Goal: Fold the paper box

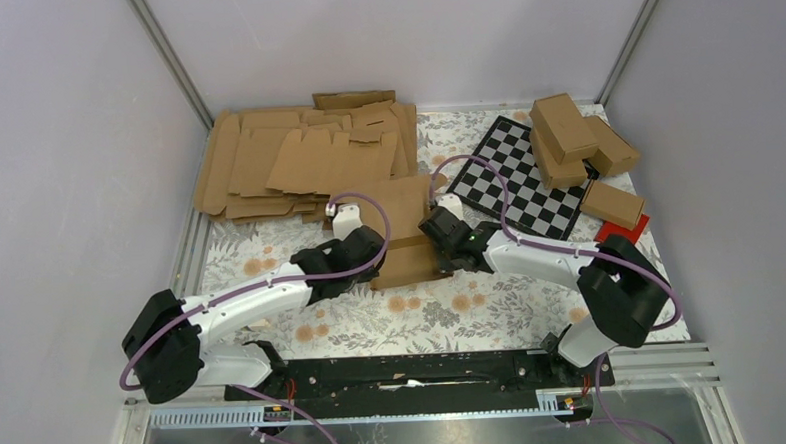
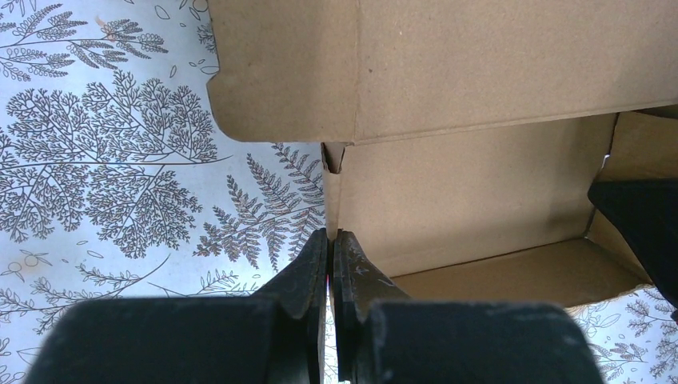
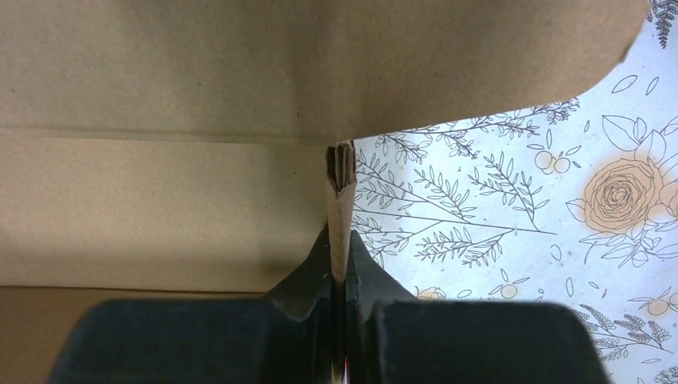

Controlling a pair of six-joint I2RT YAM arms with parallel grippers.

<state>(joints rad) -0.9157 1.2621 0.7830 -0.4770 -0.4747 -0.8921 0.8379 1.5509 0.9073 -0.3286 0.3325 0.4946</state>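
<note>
Left gripper (image 2: 330,244) and right gripper (image 3: 340,256) each clench a thin upright wall of the paper box (image 2: 480,184) at centre frame.

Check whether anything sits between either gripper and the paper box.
Nothing visible does. The left gripper and the right gripper are each shut directly on a thin edge panel of the paper box, on opposite sides.

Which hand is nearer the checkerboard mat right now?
Right. The right hand pinches the right edge of the paper box, close to the left corner of the checkerboard mat. The left hand pinches the opposite edge, with the box between it and the mat.
</note>
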